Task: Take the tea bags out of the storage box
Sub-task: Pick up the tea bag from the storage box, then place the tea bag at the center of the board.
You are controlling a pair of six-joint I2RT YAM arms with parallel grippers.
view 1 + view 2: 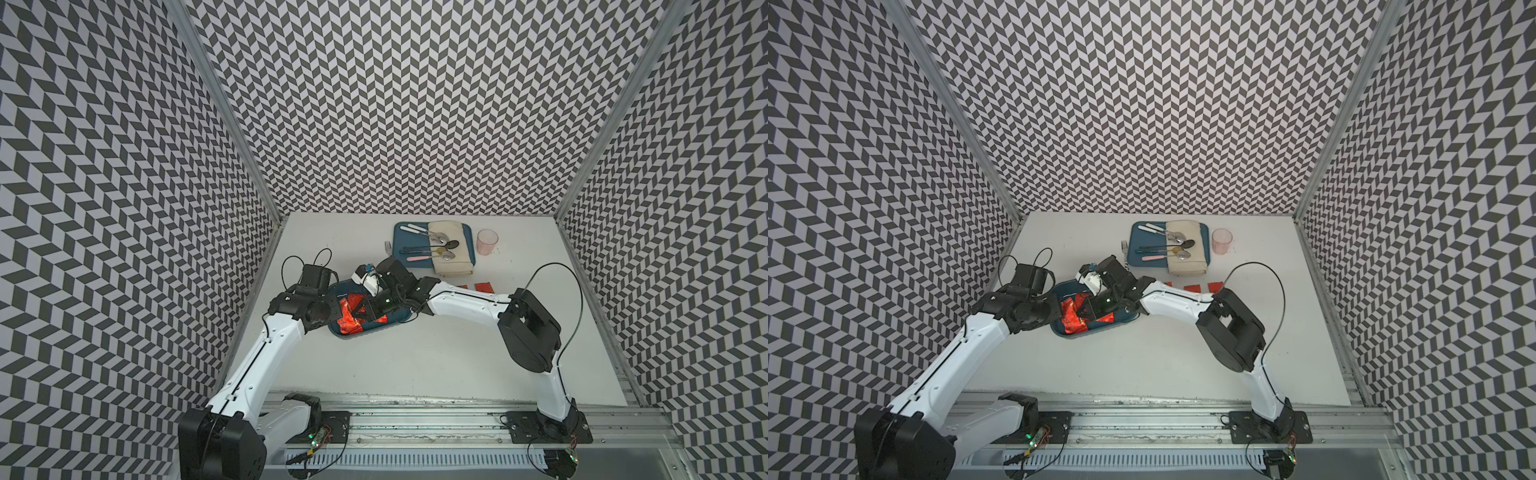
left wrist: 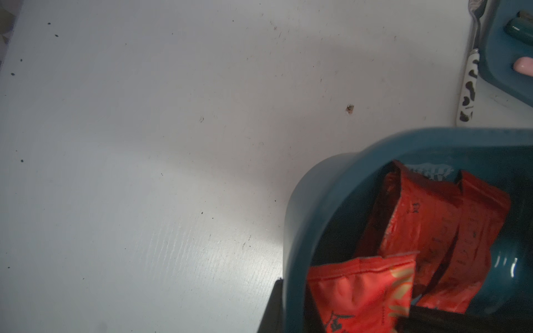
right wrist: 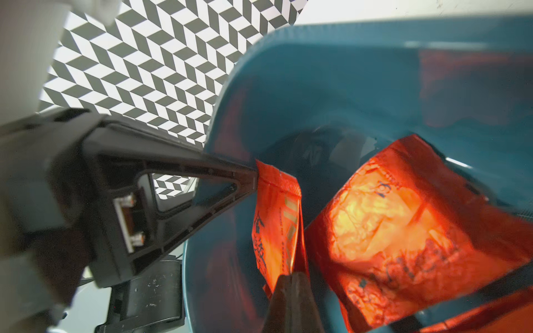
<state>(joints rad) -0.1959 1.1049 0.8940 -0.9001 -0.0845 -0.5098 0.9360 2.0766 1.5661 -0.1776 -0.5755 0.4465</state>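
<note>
While the storage box (image 1: 397, 319) sits on the white table (image 1: 415, 365), toward 9 o'clock from the table's middle in both top views, we see the tea bags (image 1: 347, 318) heaped inside it. They are crumpled and overlapping, and the left wrist view shows three of them.

One tea bag (image 3: 277, 219) stands on edge close to the box wall. The right gripper (image 3: 292, 284) has its fingers closed on one edge of that sachet, pinching the foil between them. The sachet's opposite corner touches the tip of the left gripper (image 3: 248, 177), whose fingers are clamped tight on the box rim at the box's 9 o'clock side, with the wall between them.

We see the left arm reaching in from 7 o'clock and the right arm from 4 o'clock, and the two meet over the box.

At 3 o'clock from the box and well apart from it, three loose tea bags (image 1: 1192, 287) lie flat in a row on the table in a top view.

At the table's 12 o'clock lies a flat teal tray (image 1: 401, 232) carrying a beige cloth (image 1: 453, 266) and several spoons (image 1: 444, 247). A fork (image 1: 387, 249) lies on the table just beside the tray's 9 o'clock edge. A pink cup (image 1: 487, 242) stands upright just beside its 3 o'clock edge.
</note>
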